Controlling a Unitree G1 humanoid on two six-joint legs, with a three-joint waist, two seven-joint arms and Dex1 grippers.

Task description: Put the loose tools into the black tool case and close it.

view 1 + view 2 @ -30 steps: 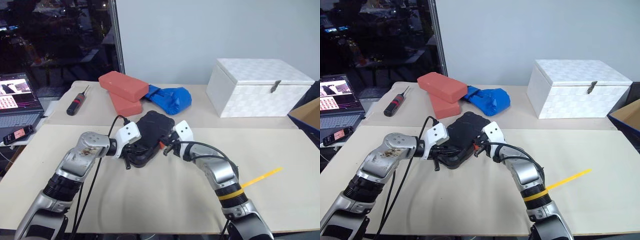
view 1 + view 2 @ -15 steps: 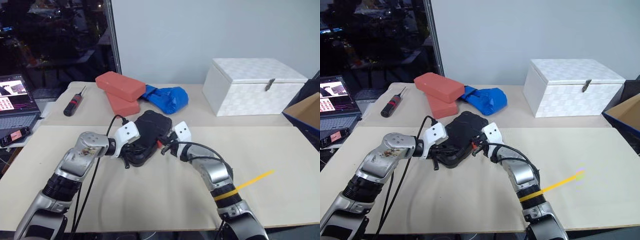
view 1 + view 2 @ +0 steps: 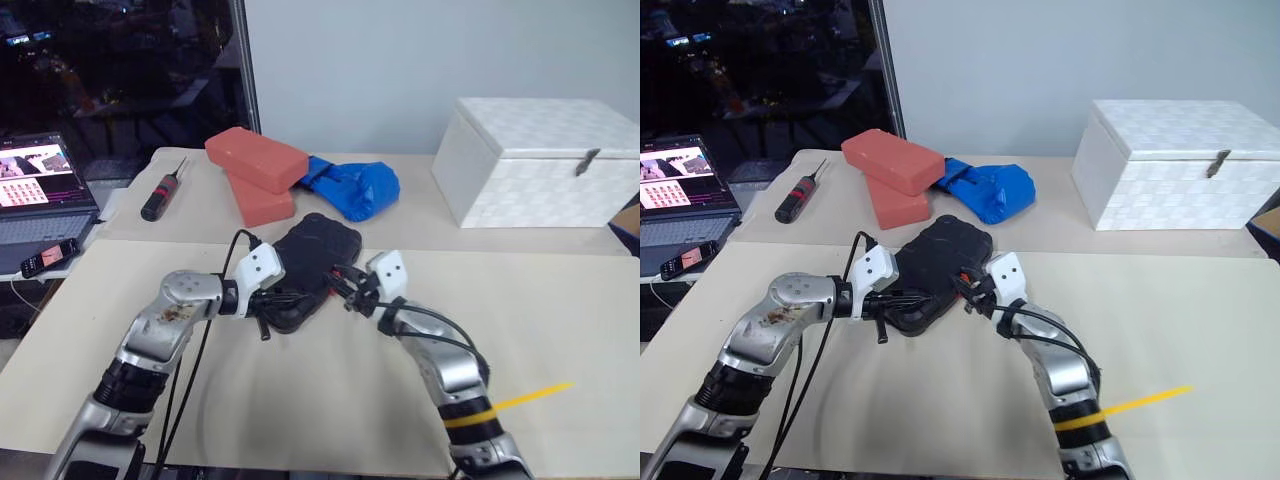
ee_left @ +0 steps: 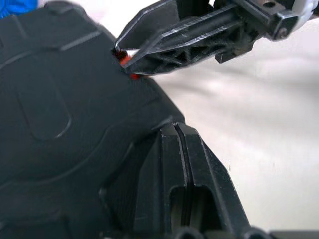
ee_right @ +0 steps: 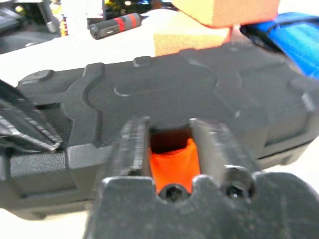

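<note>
Centre of the table [image 3: 330, 400], near its front half, I've got the black tool case [image 3: 312, 262] lying shut, lid down, w/ both arms closed in on it. My left gripper [image 3: 266, 322] sits at the case's near-left corner, fingers pressed together w/ nothing between them, tips against the case edge. My right gripper [image 3: 967, 290] is at the case's right edge, fingers parted partway and standing either side of the small orange latch [image 5: 172, 158]; can't tell if they actually pinch it. Left wrist view has that right gripper's tips touching the case rim at the orange spot.

Around it: two red bricks [image 3: 256, 170] stacked just behind the case, a blue cloth [image 3: 352, 188] beside them, both close to the case's far end. White box [image 3: 545, 160] well apart at far right. Black tool w/ red band [image 3: 163, 194] lies far left, apart from the case. Laptop [image 3: 42, 195] and a phone [image 3: 48, 258] off the table's left side. Yellow strip [image 3: 528, 398] near right. Cables from my left arm trail across the near table.
</note>
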